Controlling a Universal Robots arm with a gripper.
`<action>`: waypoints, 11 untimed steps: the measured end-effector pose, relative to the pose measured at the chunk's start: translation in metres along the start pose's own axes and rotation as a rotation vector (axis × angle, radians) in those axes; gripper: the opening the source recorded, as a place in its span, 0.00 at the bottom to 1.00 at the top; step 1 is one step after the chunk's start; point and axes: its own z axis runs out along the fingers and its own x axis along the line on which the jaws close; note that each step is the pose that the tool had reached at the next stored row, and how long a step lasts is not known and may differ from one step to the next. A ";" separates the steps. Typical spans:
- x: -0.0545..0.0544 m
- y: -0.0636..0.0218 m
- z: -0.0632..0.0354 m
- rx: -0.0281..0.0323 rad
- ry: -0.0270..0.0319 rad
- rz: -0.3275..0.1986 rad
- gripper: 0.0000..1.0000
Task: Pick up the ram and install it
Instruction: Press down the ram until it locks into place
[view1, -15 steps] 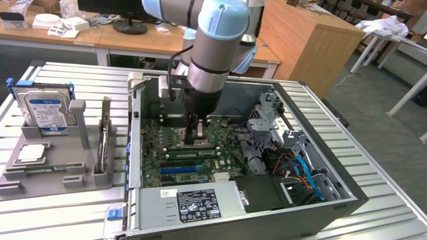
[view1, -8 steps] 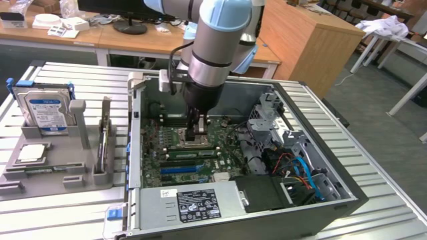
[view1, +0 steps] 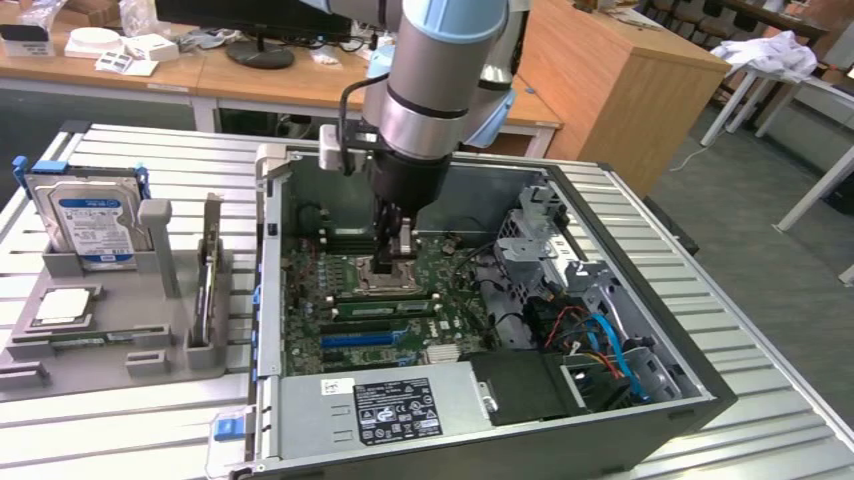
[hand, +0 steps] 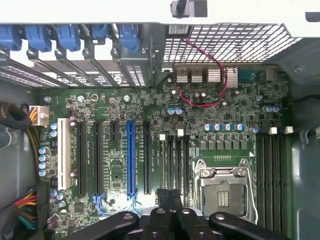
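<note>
My gripper (view1: 391, 262) reaches down into the open computer case (view1: 674, 400), over the motherboard (view1: 350, 345) beside the CPU socket (hand: 226, 187). Its fingers are shut together with nothing visible between them. In the wrist view the gripper (hand: 170, 200) hangs over the black memory slots (hand: 174, 160) next to the socket. A long green stick with dark chips, which looks like the ram (view1: 383, 306), lies along those slots just in front of the fingertips in the exterior view. I cannot tell whether the fingertips touch it.
On the exterior view's left a grey holder tray (view1: 160, 345) carries a silver hard drive (view1: 91, 225), a square chip (view1: 64, 305) and a thin upright board (view1: 208, 280). The case holds a power supply (view1: 387, 405), drive cage (view1: 541, 235), coloured cables (view1: 601, 345).
</note>
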 end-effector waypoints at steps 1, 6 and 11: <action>0.000 0.0000 -0.0014 0.0000 0.0000 0.000 0.11; 0.000 0.0003 -0.0077 0.0000 0.0000 0.000 0.11; 0.000 0.0005 -0.0135 0.0000 0.0001 0.000 0.11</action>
